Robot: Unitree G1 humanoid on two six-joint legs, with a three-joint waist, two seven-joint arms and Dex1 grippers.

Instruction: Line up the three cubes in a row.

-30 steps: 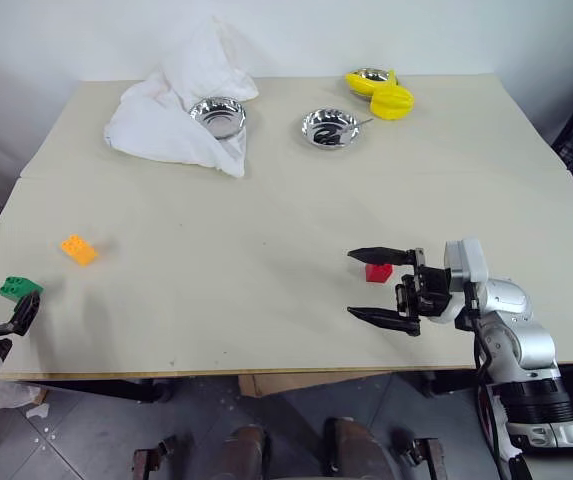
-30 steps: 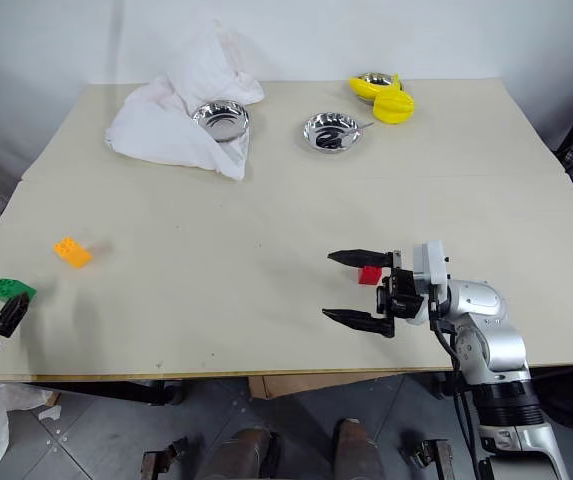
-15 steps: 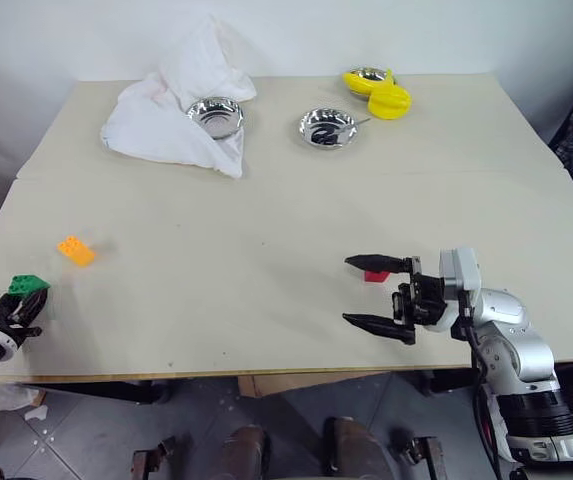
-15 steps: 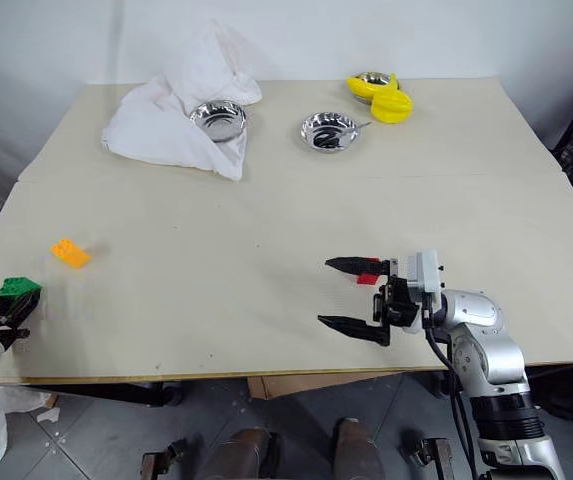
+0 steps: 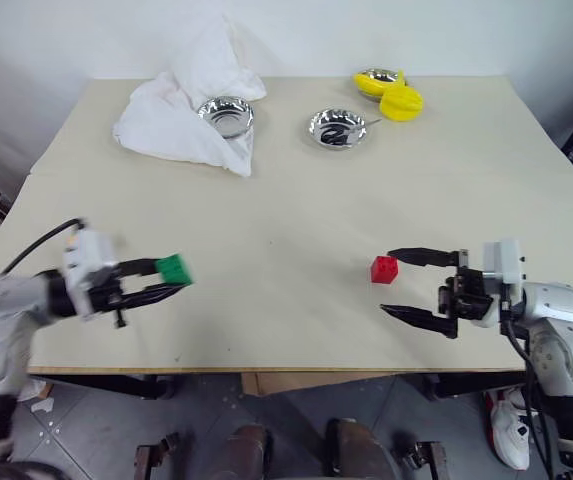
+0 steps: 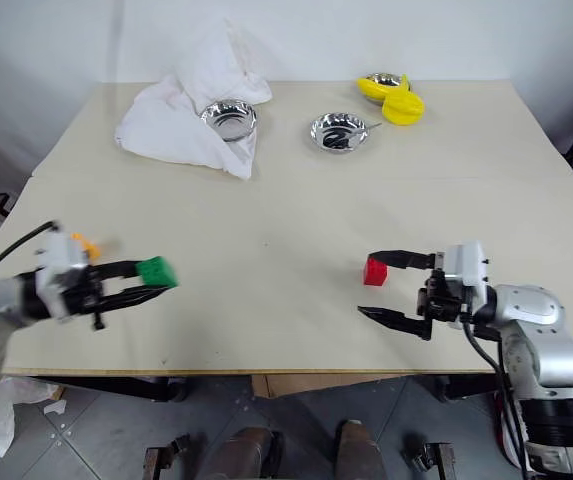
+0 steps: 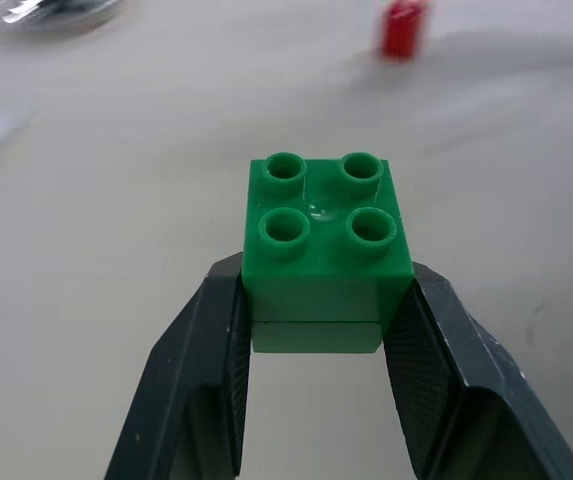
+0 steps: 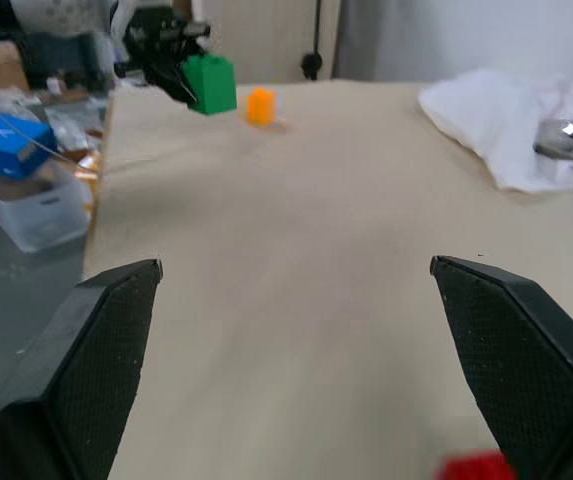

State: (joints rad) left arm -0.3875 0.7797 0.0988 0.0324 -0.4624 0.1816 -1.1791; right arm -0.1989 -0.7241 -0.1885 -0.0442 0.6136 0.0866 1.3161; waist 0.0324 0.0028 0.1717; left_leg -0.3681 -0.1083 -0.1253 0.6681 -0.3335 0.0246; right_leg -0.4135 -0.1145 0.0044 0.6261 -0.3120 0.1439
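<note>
My left gripper [image 5: 171, 281] is shut on the green cube [image 5: 173, 268] and holds it just above the table, left of centre; the left wrist view shows the green cube [image 7: 324, 235] studs-up between both fingers. On the table right of centre sits the red cube [image 5: 384, 269], beside the far finger of my right gripper [image 5: 388, 282], which is open with nothing in it. The orange-yellow cube [image 6: 88, 243] peeks out behind my left hand, and the right wrist view shows this orange-yellow cube [image 8: 260, 105] near the table's left edge.
A crumpled white cloth [image 5: 178, 118] lies at the back left with a steel bowl [image 5: 226, 115] on it. A second steel bowl [image 5: 337, 128] and yellow plastic pieces [image 5: 393, 97] are at the back. The table's front edge [image 5: 286, 368] runs just below both grippers.
My left gripper shut on the green cube at the table's left edge, lifted it and swung it toward the middle. My right gripper drew back to the right, off the red cube.
</note>
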